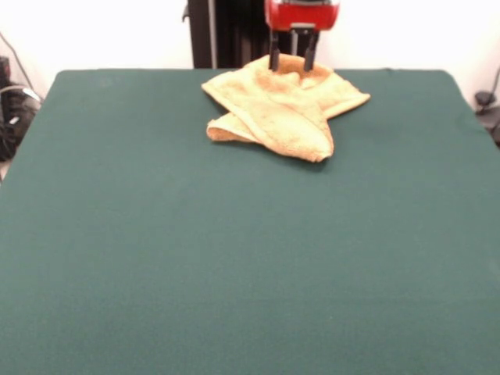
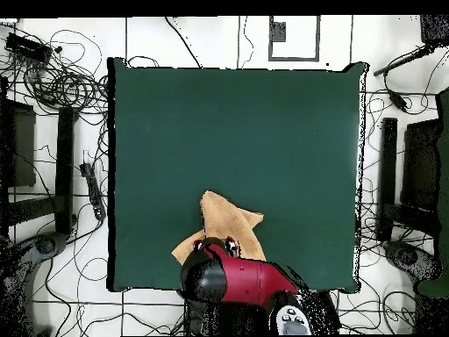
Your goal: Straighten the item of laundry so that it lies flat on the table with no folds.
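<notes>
Overhead: arm (image 2: 237, 281) hides towel's (image 2: 224, 219) near part; tool not visible there.

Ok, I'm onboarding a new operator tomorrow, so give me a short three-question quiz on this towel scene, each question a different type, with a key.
1. True or false: the towel already lies flat with no folds on the table.
2. Multiple choice: in the front view, where is the gripper? A) above the towel's far edge B) over the bare middle of the table C) off to one side of the table
3. Fill in: in the overhead view the towel lies near the table edge closest to the robot's ____.

Key:
1. False; it is bunched, with layers folded over each other.
2. A; the fingers stand apart.
3. base
</notes>
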You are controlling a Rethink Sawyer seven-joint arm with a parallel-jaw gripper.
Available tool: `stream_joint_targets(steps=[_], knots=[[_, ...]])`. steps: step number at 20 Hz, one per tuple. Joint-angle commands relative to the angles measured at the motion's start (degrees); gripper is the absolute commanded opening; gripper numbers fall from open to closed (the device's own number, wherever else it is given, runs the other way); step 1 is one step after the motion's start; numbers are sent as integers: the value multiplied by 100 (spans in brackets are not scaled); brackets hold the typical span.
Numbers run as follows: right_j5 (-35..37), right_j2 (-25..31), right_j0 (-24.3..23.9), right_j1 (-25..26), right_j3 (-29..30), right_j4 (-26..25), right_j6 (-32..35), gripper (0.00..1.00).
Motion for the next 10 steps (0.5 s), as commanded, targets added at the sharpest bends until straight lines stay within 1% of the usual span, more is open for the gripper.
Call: stream_joint_targets(steps=[1, 4, 10], knots=[[571, 541, 142, -50, 61, 240, 925, 100], [534, 552, 146, 17, 7, 233, 929, 100], [501, 579, 107, -4, 53, 212, 917, 100]])
